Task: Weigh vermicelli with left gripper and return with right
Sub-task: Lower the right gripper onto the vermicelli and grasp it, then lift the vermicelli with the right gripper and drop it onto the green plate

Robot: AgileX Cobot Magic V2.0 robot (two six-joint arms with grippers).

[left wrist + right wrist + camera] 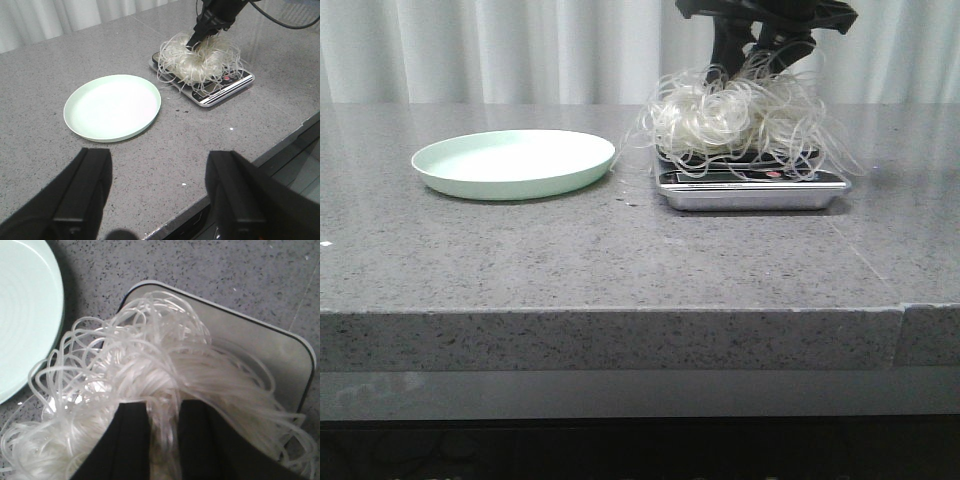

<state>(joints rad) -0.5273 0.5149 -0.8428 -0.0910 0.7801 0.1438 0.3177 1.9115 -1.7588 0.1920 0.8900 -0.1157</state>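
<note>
Translucent vermicelli [735, 120] sits heaped on the kitchen scale [752, 188] for weighing. The right pincer [162, 432] is clamped on a bundle of strands, apparently to carry it to the mint-green plate [510, 165]. The left pincer [159, 187] hangs apart, empty, over the table [620, 260].

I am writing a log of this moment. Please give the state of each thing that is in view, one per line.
vermicelli: heaped on the scale, gripped by right gripper
scale: loaded, flat on table
plate: empty, upright
right gripper: jaws shut on strands
left gripper: jaws open, holding nothing
</note>
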